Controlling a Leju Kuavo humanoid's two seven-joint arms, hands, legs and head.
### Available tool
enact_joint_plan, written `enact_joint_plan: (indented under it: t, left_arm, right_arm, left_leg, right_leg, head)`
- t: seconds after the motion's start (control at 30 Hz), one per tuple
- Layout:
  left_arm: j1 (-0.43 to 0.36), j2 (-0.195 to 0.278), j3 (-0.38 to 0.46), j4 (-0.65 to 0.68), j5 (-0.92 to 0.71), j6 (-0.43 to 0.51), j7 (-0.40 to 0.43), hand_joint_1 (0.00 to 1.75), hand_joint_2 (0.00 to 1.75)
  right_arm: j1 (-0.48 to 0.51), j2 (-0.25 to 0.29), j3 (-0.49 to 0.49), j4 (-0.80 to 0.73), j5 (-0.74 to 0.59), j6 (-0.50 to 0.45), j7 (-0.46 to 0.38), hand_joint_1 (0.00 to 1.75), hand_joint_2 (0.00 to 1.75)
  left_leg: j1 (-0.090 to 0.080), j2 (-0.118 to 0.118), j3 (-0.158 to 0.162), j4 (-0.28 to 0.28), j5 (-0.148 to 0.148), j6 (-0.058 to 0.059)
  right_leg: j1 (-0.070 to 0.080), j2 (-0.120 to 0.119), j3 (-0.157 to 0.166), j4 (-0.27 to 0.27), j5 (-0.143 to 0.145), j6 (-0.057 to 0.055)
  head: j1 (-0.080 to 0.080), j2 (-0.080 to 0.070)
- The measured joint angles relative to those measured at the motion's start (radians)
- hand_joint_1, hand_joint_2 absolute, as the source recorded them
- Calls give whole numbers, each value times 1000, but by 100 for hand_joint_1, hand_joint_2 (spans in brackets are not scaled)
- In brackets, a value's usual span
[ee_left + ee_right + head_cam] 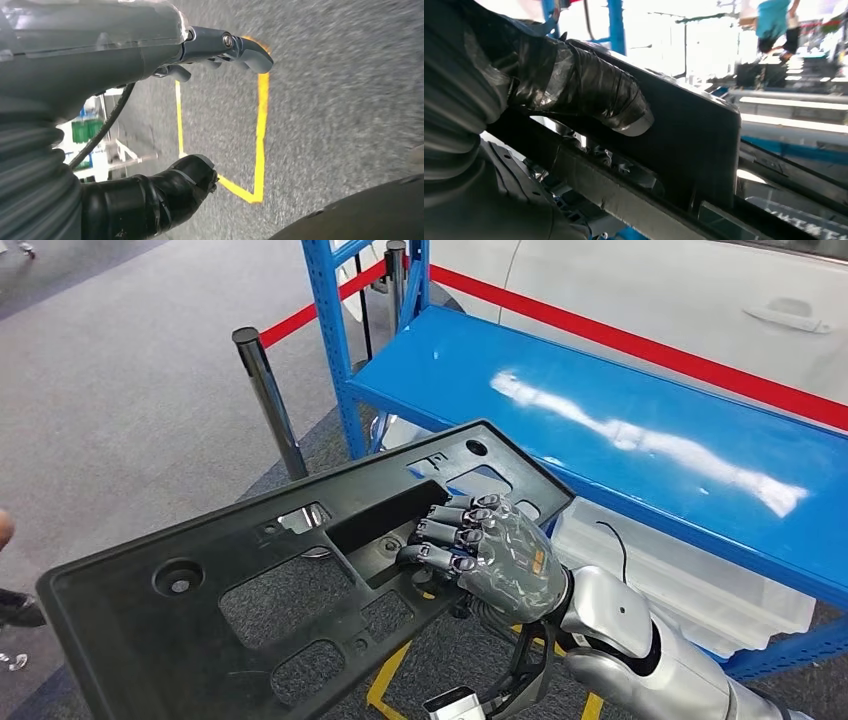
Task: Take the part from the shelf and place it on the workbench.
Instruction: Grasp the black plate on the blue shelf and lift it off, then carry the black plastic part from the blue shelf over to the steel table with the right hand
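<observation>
My right robot hand (505, 558) has the part (290, 580), a big flat black plastic panel full of cut-outs and holes, fingers (455, 537) hooked through one of its openings in the head view, and it's off the shelf, carried tilted in the air over the grey carpet floor (120, 390). The panel stretches from my hand out toward eight o'clock, its far corner up at one o'clock just overlapping the front edge of the blue shelf (650, 430). From the right wrist, my taped thumb (594, 95) presses flat against the panel's dark face (694, 145), so that grip is firm. The shelf board sits bare and glossy at two o'clock, with a red barrier tape (640, 340) and a white car (700, 290) behind it, and a chrome post (268, 400) at eleven o'clock. My left robot hand (200, 115) hangs over the carpet and a yellow floor marking (260, 125), fingers apart, thumb (190, 180) well clear of them, holding nothing.
</observation>
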Motion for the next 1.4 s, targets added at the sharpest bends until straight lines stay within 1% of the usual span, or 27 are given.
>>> enact_joint_plan:
  t: [0.03,0.07,0.1,0.13,0.2,0.23,0.3,0.37,0.57,0.63,0.7,0.77,0.8,0.83,0.9,0.93,0.97,1.0,1.07,1.1,1.13,1.17,1.2,1.23,1.27,1.33,1.4]
  left_arm:
    - [0,0,0,0,0,0,-1,0,175]
    - [-1,0,0,0,0,-1,-3,0,175]
    - [-2,1,0,0,-1,-1,-4,0,175]
    - [-3,2,0,0,-1,-1,-5,0,175]
    - [-4,3,0,0,-2,-1,-7,0,175]
    - [-3,4,0,0,-2,-1,-7,0,175]
    - [0,5,0,0,-3,-1,-9,0,175]
    - [1,5,0,0,-3,-2,-10,0,175]
    - [1,5,0,0,-3,-2,-10,0,175]
    - [1,5,0,0,-3,-2,-10,0,175]
    - [-2,5,0,0,-3,-3,-10,0,175]
    - [-3,6,0,0,-3,-4,-11,0,175]
    - [-3,7,0,0,-4,-5,-11,0,175]
    - [-2,8,0,0,-4,-5,-11,0,175]
    - [2,7,0,0,-4,-6,-12,0,175]
    - [3,6,-1,0,-5,-7,-12,0,175]
    - [4,6,-1,0,-6,-7,-13,0,175]
    - [3,6,-1,0,-6,-7,-13,0,175]
    - [2,6,-1,0,-6,-7,-14,0,175]
    - [2,6,-1,0,-6,-7,-14,0,175]
    - [1,6,-1,0,-7,-7,-14,0,175]
    - [1,6,-1,0,-6,-8,-16,0,175]
    - [1,6,-1,0,-4,-9,-21,0,175]
    - [0,6,-1,0,-2,-12,-27,0,175]
    - [-1,7,-1,0,0,-16,-37,0,175]
    - [-1,8,-1,0,1,-22,-55,0,175]
    - [0,9,-1,0,1,-23,-66,0,175]
  right_arm:
    - [1,-2,-2,-1,0,3,0,175,175]
    - [2,-4,-5,-2,0,7,0,175,175]
    - [2,-6,-8,-4,0,9,0,175,175]
    - [4,-8,-12,-8,0,10,0,175,175]
    - [5,-13,-20,-17,0,11,0,175,175]
    - [6,-15,-23,-20,1,11,1,175,175]
    - [7,-17,-24,-22,1,11,1,175,175]
    - [9,-18,-25,-22,2,11,1,175,175]
    - [9,-19,-25,-22,2,11,1,175,175]
    - [10,-19,-25,-22,2,11,1,175,175]
    - [13,-21,-26,-23,2,11,2,175,175]
    - [21,-25,-28,-23,3,11,3,175,175]
    - [24,-28,-29,-23,4,11,3,175,175]
    - [29,-30,-31,-23,4,11,4,175,175]
    - [33,-34,-38,-27,8,11,5,175,175]
    - [35,-35,-41,-29,10,11,6,175,175]
    - [35,-36,-43,-32,12,11,8,175,175]
    - [36,-36,-43,-32,13,11,9,175,175]
    - [38,-36,-43,-33,14,11,12,175,175]
    - [40,-36,-43,-33,14,11,12,175,175]
    - [41,-36,-43,-33,14,11,12,175,175]
    - [41,-36,-43,-33,14,11,13,175,175]
    - [42,-36,-43,-33,14,11,14,175,175]
    - [42,-36,-43,-34,15,10,14,175,175]
    - [44,-36,-45,-36,17,10,15,175,175]
    - [50,-36,-48,-39,20,9,15,175,175]
    - [54,-37,-50,-41,25,9,15,175,175]
  left_leg:
    - [7,4,12,18,18,-7]
    - [13,10,43,1,46,-13]
    - [17,24,91,-50,67,-17]
    - [17,46,154,-126,67,-19]
    - [8,77,240,-249,41,-6]
    - [1,77,253,-279,32,5]
    - [-6,56,237,-290,48,30]
    - [-5,45,231,-298,63,47]
    - [-4,43,230,-300,67,49]
    - [-5,42,227,-300,70,52]
    - [-6,35,214,-299,82,60]
    - [-9,20,189,-298,103,69]
    - [-12,11,174,-297,114,71]
    - [-16,-9,147,-292,133,72]
    - [-22,-76,85,-286,193,55]
    - [-23,-90,54,-273,202,45]
    - [-22,-83,33,-249,183,33]
    - [-19,-52,18,-205,132,27]
    - [-10,-9,-13,-77,30,11]
    - [-4,-3,-18,-20,13,4]
    - [1,1,-12,15,21,-3]
    - [6,6,12,17,46,-8]
    - [9,17,55,-16,73,-12]
    - [10,40,116,-78,80,-13]
    - [7,64,183,-162,66,-10]
    - [-7,92,263,-276,24,10]
    - [-16,71,267,-305,25,39]
  right_leg:
    - [-1,-16,-15,3,9,3]
    - [-1,-31,-31,7,18,8]
    - [-2,-44,-44,13,25,13]
    - [-2,-56,-55,19,31,18]
    - [-2,-81,-66,29,43,31]
    - [-5,-94,-68,30,50,39]
    - [-12,-111,-71,28,61,56]
    - [-18,-109,-75,31,62,65]
    - [-20,-103,-76,33,58,66]
    - [-21,-88,-78,38,48,67]
    - [-22,-36,-91,78,-8,69]
    - [-19,16,-119,175,-98,68]
    - [-17,26,-132,231,-133,66]
    - [-12,35,-118,257,-136,60]
    - [-1,58,-16,143,-97,31]
    - [3,63,35,63,-65,13]
    - [4,62,58,3,-51,0]
    - [1,46,47,-1,-37,-4]
    - [3,16,19,-2,-14,-5]
    - [4,0,4,-1,-3,-2]
    - [4,-16,-13,1,8,1]
    - [3,-32,-31,3,19,4]
    - [3,-45,-46,6,27,9]
    - [3,-58,-59,10,34,14]
    - [3,-70,-69,16,40,20]
    - [-1,-97,-75,23,51,33]
    - [-9,-121,-73,23,61,48]
  head:
    - [0,0]
    - [0,0]
    - [0,0]
    - [0,0]
    - [2,0]
    - [3,0]
    - [4,0]
    - [3,0]
    - [3,0]
    - [3,0]
    - [3,0]
    - [4,0]
    - [4,0]
    - [4,0]
    - [4,0]
    - [3,0]
    - [3,0]
    - [2,0]
    - [1,0]
    - [1,0]
    - [1,0]
    - [1,0]
    - [1,0]
    - [1,0]
    - [1,0]
    - [1,0]
    - [1,0]
